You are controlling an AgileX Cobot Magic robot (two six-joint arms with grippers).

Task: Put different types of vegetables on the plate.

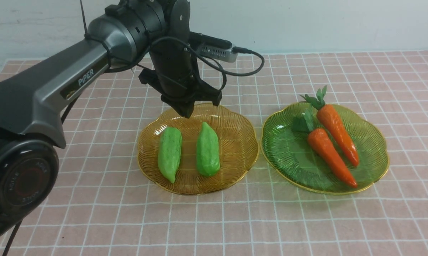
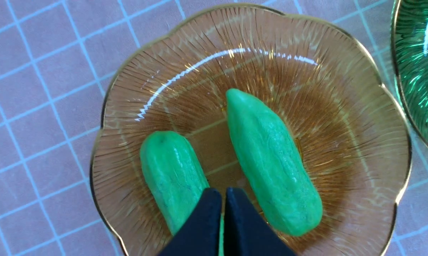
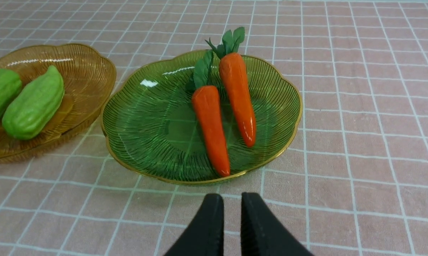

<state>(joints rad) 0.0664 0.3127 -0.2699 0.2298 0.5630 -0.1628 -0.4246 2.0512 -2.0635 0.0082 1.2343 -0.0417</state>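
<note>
Two light-green gourds (image 1: pixel 170 153) (image 1: pixel 207 149) lie side by side in the amber plate (image 1: pixel 235 177). Two orange carrots (image 1: pixel 329 154) (image 1: pixel 338 133) with leafy tops lie in the green plate (image 1: pixel 288 156) to its right. My left gripper (image 1: pixel 187 112) hangs shut and empty above the amber plate's far side. In the left wrist view its closed tips (image 2: pixel 223 199) sit over the gap between the gourds (image 2: pixel 171 177) (image 2: pixel 270 160). My right gripper (image 3: pixel 231 202) is shut on nothing above the cloth, short of the green plate (image 3: pixel 146 131) and its carrots (image 3: pixel 210 124) (image 3: pixel 238 96). The front view does not show it.
A pink checked cloth (image 1: pixel 214 220) covers the table up to a pale wall (image 1: pixel 324 25) at the back. The two plates nearly touch in the middle. The left arm (image 1: pixel 57 89) and its cable (image 1: pixel 235 71) reach across from the left.
</note>
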